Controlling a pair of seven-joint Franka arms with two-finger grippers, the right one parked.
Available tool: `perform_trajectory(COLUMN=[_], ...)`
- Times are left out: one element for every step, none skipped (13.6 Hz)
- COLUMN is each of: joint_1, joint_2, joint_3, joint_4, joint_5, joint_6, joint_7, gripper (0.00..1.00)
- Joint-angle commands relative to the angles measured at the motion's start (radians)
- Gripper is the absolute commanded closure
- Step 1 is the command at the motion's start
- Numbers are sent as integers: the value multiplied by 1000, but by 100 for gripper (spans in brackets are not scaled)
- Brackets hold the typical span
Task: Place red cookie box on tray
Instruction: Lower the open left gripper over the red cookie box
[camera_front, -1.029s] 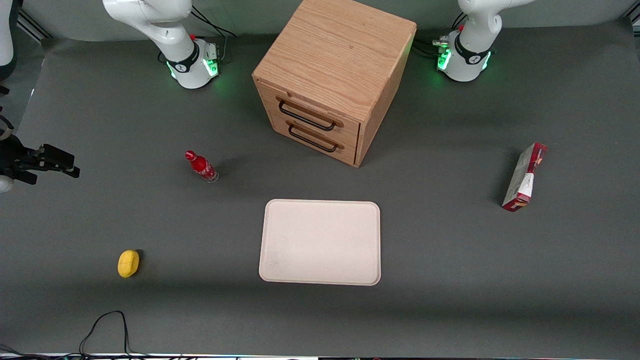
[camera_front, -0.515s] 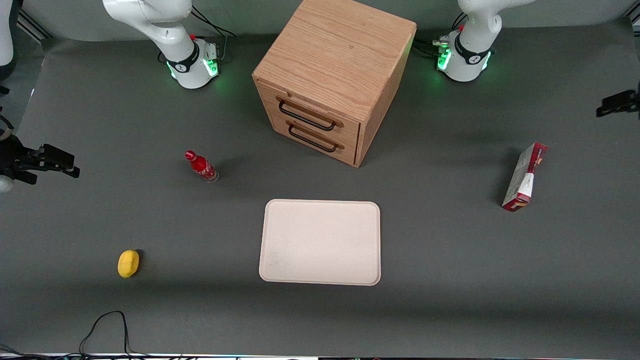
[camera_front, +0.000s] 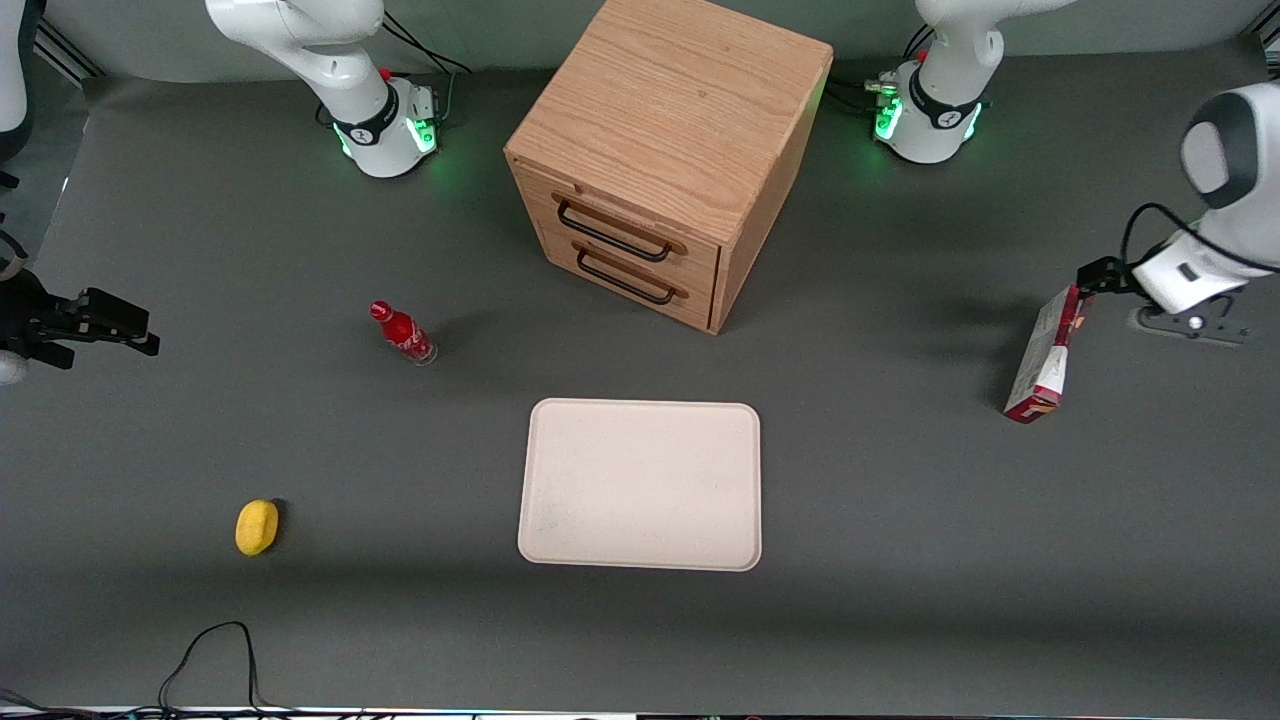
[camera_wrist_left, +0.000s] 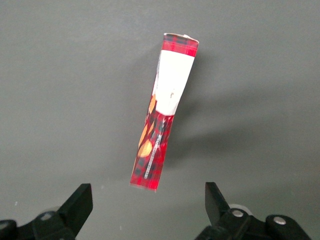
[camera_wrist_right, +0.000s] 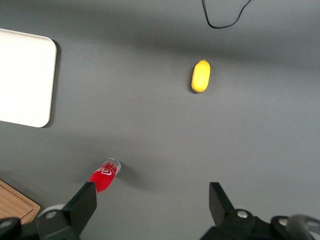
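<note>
The tray (camera_front: 640, 485) sits empty in the middle of the front view. The red cookie box (camera_front: 1048, 355) stands on its thin edge at the right, well apart from it. The gripper (camera_wrist_left: 147, 207) hangs above the box with fingers spread wide (holding nothing), so I think next it must drop down and pinch the box.

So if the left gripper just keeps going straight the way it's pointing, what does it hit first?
Most likely the red cookie box. The left gripper, fingers open, points down at it with nothing between; depth is unclear.
</note>
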Motion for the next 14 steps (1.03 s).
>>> perform_trajectory(joint_1=[-11, -9, -9, -6, -2, 0, 0, 0, -2, -2, -2, -2, 0, -2], joint_2=[27, 67, 102, 139, 170, 187, 196, 202, 204, 207, 208, 208, 210, 210], joint_3=[10, 8, 8, 10, 10, 11, 11, 11, 11, 11, 11, 11, 11, 11], joint_4=[-86, -94, -103, -108, -108, -108, -108, -108, -108, -108, -108, -108, -108, -108], joint_5=[21, 21, 21, 21, 21, 21, 21, 21, 21, 21, 21, 21, 21, 21], joint_6=[155, 205, 260, 319, 354, 370, 381, 388, 390, 390, 390, 390, 390, 390], joint_7=[65, 71, 81, 102, 123, 128, 128, 128, 128, 128, 128, 128, 130, 130], gripper=[0, 0, 0, 0, 0, 0, 0, 1, 1, 1, 2, 2, 11, 44])
